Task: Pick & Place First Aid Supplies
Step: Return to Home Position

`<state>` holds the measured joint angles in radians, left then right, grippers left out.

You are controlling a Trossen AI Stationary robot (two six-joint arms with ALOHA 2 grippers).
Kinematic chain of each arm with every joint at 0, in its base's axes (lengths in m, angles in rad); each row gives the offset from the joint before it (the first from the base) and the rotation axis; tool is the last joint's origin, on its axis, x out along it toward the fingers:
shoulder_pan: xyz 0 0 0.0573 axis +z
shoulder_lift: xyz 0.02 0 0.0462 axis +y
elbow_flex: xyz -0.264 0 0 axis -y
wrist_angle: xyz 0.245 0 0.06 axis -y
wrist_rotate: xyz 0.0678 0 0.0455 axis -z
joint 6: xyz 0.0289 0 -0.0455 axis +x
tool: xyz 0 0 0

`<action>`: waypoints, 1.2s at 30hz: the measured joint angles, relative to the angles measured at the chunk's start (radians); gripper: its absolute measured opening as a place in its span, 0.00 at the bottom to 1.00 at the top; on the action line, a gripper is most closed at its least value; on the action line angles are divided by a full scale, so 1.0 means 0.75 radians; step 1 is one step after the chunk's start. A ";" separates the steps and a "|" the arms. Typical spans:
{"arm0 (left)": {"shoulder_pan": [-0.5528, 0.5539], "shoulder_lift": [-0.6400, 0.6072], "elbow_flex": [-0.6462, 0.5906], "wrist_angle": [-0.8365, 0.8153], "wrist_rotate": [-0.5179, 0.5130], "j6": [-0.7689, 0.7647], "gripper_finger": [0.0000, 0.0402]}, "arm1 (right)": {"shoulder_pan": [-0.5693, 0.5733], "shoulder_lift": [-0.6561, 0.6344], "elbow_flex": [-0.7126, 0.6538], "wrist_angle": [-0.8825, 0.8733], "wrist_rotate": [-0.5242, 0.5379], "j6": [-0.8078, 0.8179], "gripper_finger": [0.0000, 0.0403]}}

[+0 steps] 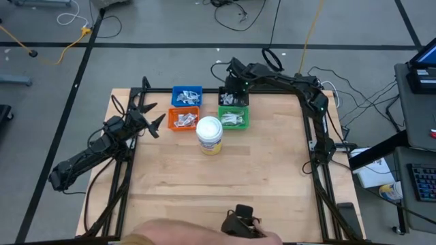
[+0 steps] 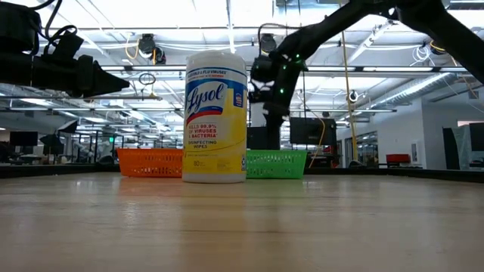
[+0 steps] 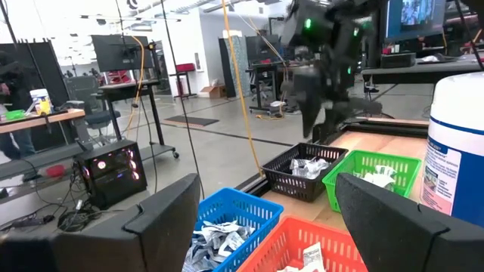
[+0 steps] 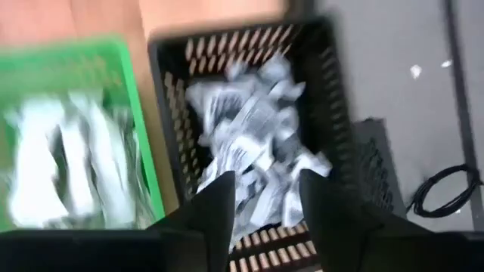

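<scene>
Over the back of the table, the right gripper hangs directly above the black bin. Its two dark fingers stand apart with nothing between them. The packets lie straight below those fingers in a loose, crumpled heap that fills the bin floor. No single long axis shows, since they point every way.

The move in hand looks like a retreat, so what matters is that the gripper sits above the bin's rim and not down among the packets. A rise away from the bin should carry nothing with it.

The left gripper waits near the table's left edge, just beside the orange bin, with its fingers spread wide and empty. It is much farther from the black bin than the right one.

The packets are thin white-and-grey wrappers, creased and light, likely to slide over one another. More of them lie in the green bin, the orange bin and the blue bin. I see none loose on the wood.

The bins are small slotted plastic baskets with thin walls. A round jar with a white lid and yellow label stands upright in front of them.
</scene>
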<state>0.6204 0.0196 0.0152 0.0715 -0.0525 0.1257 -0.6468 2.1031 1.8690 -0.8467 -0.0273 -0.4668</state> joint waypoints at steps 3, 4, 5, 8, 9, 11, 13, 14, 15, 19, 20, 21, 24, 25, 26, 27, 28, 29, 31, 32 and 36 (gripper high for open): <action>0.000 0.000 0.000 0.000 0.000 0.000 0.77 | -0.001 -0.056 -0.015 0.060 0.000 0.049 0.39; 0.000 0.000 0.000 0.000 0.000 0.000 0.77 | -0.001 -0.083 -0.042 0.091 0.000 0.049 0.40; 0.000 0.000 0.000 0.000 0.000 0.000 0.77 | -0.001 -0.116 -0.077 0.126 0.000 0.048 0.41; 0.000 0.000 0.000 0.000 0.000 0.000 0.77 | 0.000 -0.243 -0.230 0.316 0.000 0.047 0.45; 0.000 0.000 0.000 0.000 0.000 0.000 0.77 | 0.003 -0.295 -0.294 0.372 0.000 0.045 0.46; 0.000 0.000 0.000 0.000 0.000 0.000 0.77 | 0.015 -0.404 -0.433 0.493 0.000 0.041 0.50; 0.000 0.000 0.000 0.000 0.000 0.000 0.77 | 0.030 -0.523 -0.583 0.599 -0.001 0.041 0.54; 0.000 0.000 0.000 0.000 0.000 0.000 0.77 | 0.042 -0.588 -0.663 0.651 -0.002 0.042 0.57; 0.000 0.000 0.000 0.000 0.000 0.000 0.77 | 0.055 -0.652 -0.735 0.709 -0.005 0.044 0.59; 0.000 0.000 0.000 0.000 0.000 0.000 0.77 | 0.112 -0.924 -1.030 0.900 -0.035 0.046 0.73; 0.000 0.000 0.000 0.000 0.000 0.000 0.77 | 0.129 -0.985 -1.103 0.959 -0.035 0.046 0.76; 0.000 0.000 0.000 0.000 0.000 0.000 0.77 | 0.146 -1.045 -1.175 1.021 -0.036 0.044 0.79; 0.000 0.000 0.000 0.000 0.000 0.000 0.77 | 0.194 -1.215 -1.376 1.177 -0.039 0.073 0.87; 0.000 0.000 0.000 0.000 0.000 0.000 0.77 | 0.206 -1.269 -1.437 1.220 -0.040 0.110 0.89; 0.000 0.000 0.000 0.000 0.000 0.000 0.77 | 0.216 -1.318 -1.496 1.253 -0.041 0.157 0.90; 0.000 0.000 0.000 0.000 0.000 0.000 0.77 | 0.223 -1.367 -1.549 1.274 -0.041 0.216 0.91; 0.000 0.000 0.000 0.000 0.000 0.000 0.77 | 0.227 -1.417 -1.597 1.283 -0.040 0.287 0.92; 0.000 0.000 0.000 0.000 0.000 0.000 0.77 | 0.229 -1.466 -1.643 1.284 -0.040 0.365 0.92; 0.000 0.000 0.000 0.000 0.000 0.000 0.77 | 0.220 -1.557 -1.728 1.287 -0.040 0.512 0.92; 0.000 0.000 0.000 0.000 0.000 0.000 0.77 | 0.211 -1.600 -1.772 1.285 -0.039 0.557 0.92; 0.000 0.000 0.000 0.000 -0.001 0.000 0.77 | 0.159 -1.750 -1.934 1.289 -0.033 0.608 0.92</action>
<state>0.6201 0.0193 0.0151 0.0715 -0.0528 0.1257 -0.5273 0.7907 0.4185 0.1204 -0.0519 -0.0111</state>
